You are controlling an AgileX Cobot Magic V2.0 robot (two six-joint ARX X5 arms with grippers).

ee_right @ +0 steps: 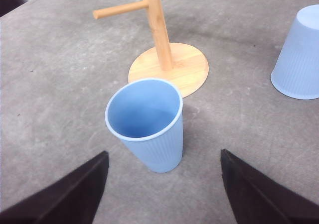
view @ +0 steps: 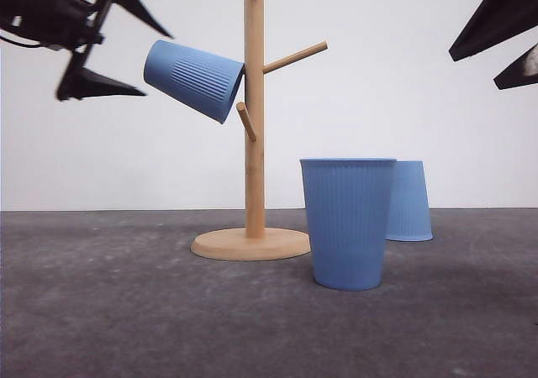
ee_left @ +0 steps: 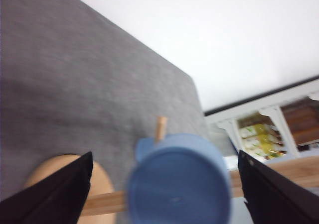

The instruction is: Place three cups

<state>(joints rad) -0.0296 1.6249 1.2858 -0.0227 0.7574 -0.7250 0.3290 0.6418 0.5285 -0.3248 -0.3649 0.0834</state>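
Already one cup (view: 195, 80) hung tilted on a peg of the wooden rack (view: 254, 126), base toward my left end effector (view: 126, 46), whose fingers stood apart, just clear of it. My right end effector (ee_right: 164, 184) was also spread, empty, above the upright cup (ee_right: 147, 124) standing on the table (view: 101, 311) before the rack's base. That cup's axis ran vertical, mouth up, so I judged the right arm nearer. The third cup (view: 410, 202) sat inverted behind.

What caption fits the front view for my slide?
One cup hangs on the wooden rack, the open left end effector beside it; an upright cup and an inverted cup wait on the table.
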